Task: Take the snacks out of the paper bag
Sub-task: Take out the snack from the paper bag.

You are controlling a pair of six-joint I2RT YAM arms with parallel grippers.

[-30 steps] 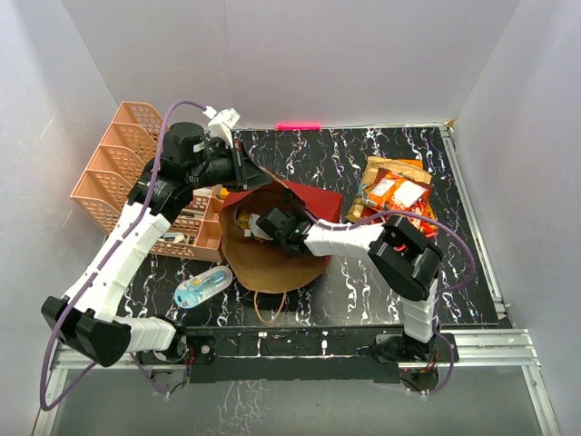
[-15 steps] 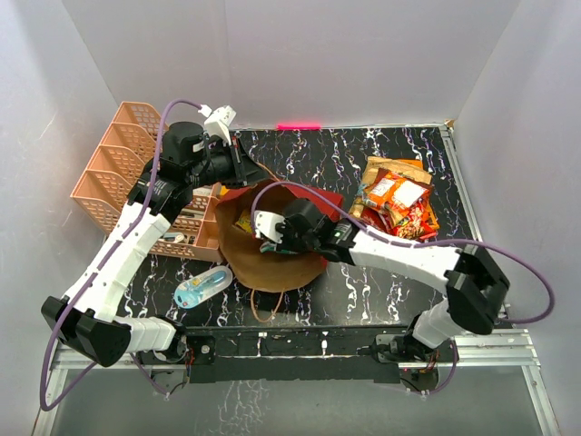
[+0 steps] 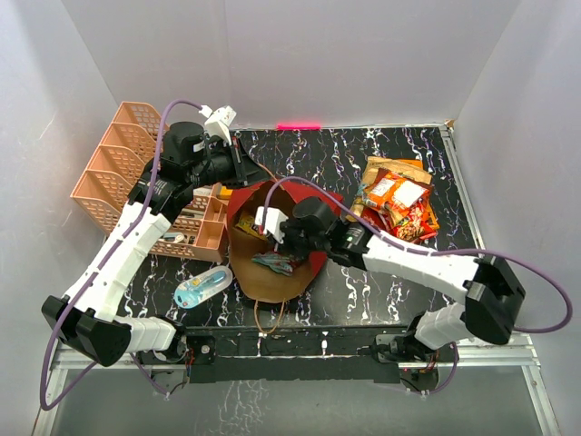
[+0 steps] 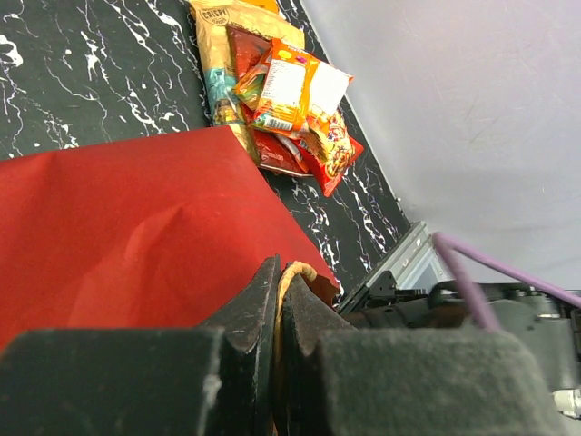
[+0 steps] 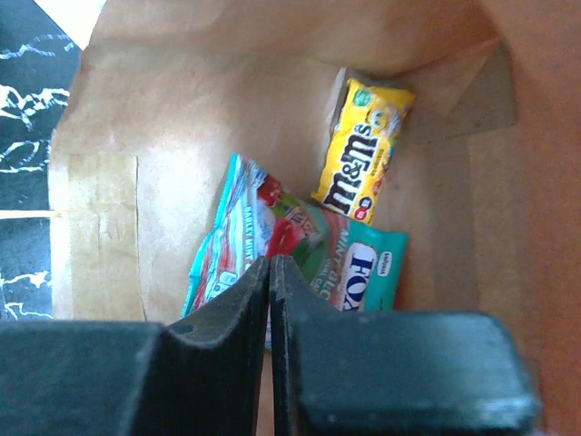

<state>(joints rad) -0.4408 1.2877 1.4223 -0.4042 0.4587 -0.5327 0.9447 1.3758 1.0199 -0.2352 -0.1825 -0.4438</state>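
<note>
Inside, the bag (image 3: 261,283) holds a teal pack (image 5: 363,263) and, at its 1 o'clock, an M&M's pack (image 5: 365,150). Above, the right gripper (image 5: 270,268) is closed and empty; the left gripper (image 4: 277,291) pinches the handle (image 4: 292,270).

right arm (image 3: 408,259) unfolded, teal packet (image 3: 275,263) (inside) showing

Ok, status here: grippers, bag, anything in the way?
Left gripper shut on twine handle, holding paper bag open. Right gripper shut, empty, in the bag mouth. Teal pack, M&M's pack left inside. Nothing blocking them.
</note>
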